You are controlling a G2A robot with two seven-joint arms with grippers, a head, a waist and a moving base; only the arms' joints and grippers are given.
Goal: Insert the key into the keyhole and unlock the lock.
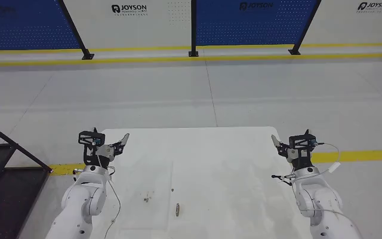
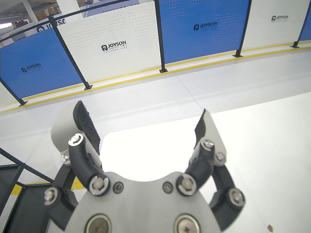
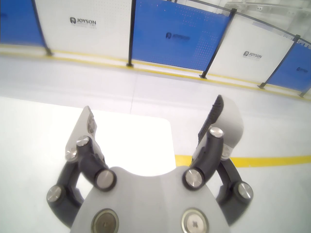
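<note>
On the white table, near its front, lie a small brownish oblong piece and a small dark cluster, too small to tell which is key or lock. My left gripper hovers at the table's far left corner, open and empty. A small brown bit lies on the table to its right, nearer the front. My right gripper hovers at the far right corner, open with nothing between its fingers. Both grippers are well away from the small pieces.
A tiny speck lies between the two small pieces. A black frame stands left of the table. Blue and white fence panels line the floor beyond, behind yellow floor lines.
</note>
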